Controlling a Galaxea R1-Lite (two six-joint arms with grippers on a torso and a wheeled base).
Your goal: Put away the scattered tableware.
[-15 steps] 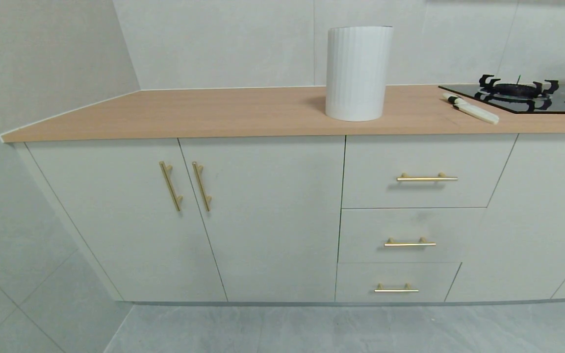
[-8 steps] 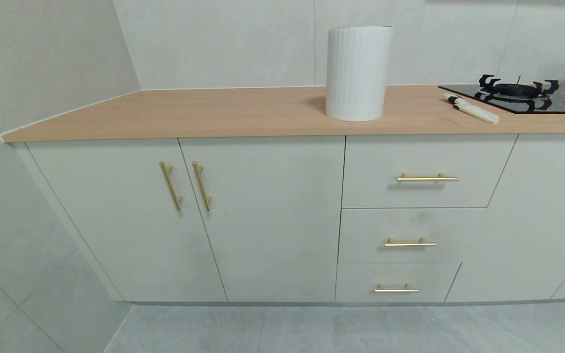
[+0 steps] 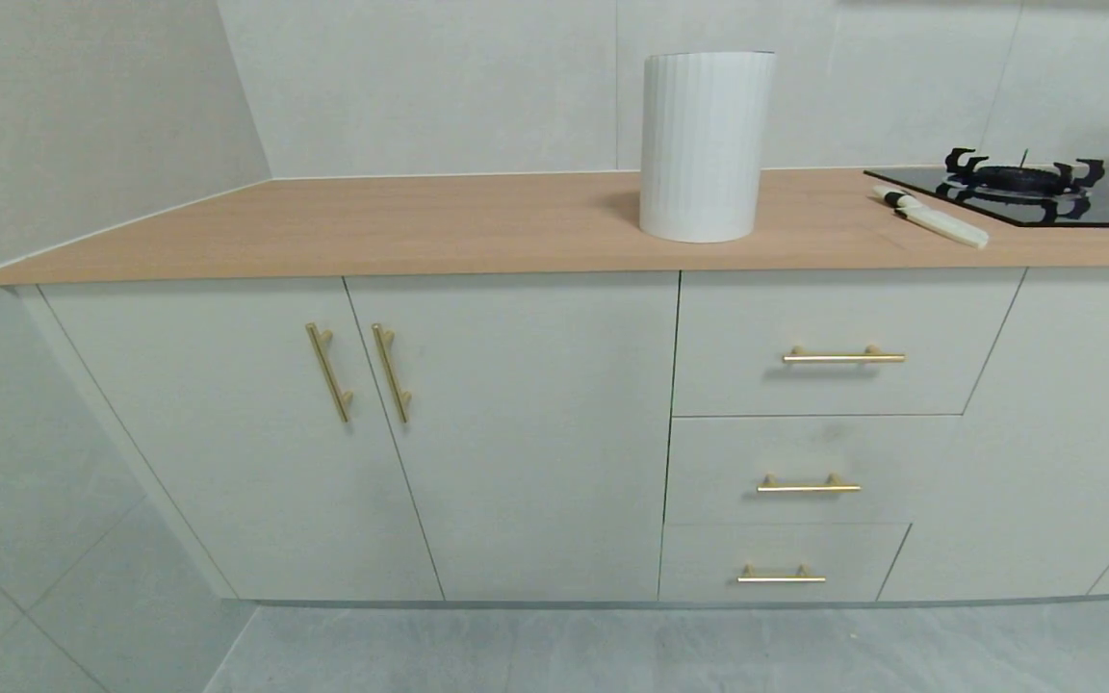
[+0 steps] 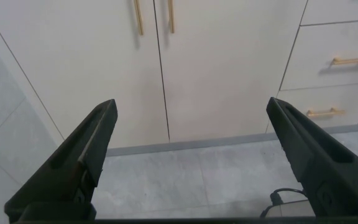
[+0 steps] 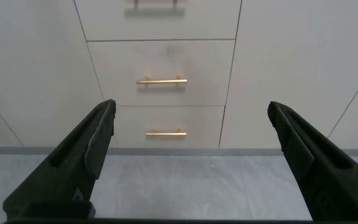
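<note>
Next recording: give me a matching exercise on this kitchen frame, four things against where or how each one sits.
Things:
1. canister
2. knife
3. hob
4. door handles

Places:
A. lying flat on the counter, beside the hob
B. set into the counter's right end
C. standing upright on the counter
D. vertical, on the cupboard doors

Pairs: 1-C, 2-A, 3-B, 4-D

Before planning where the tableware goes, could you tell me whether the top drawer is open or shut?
Shut: the top drawer sits flush with the middle drawer below, with only thin seams around it.
</note>
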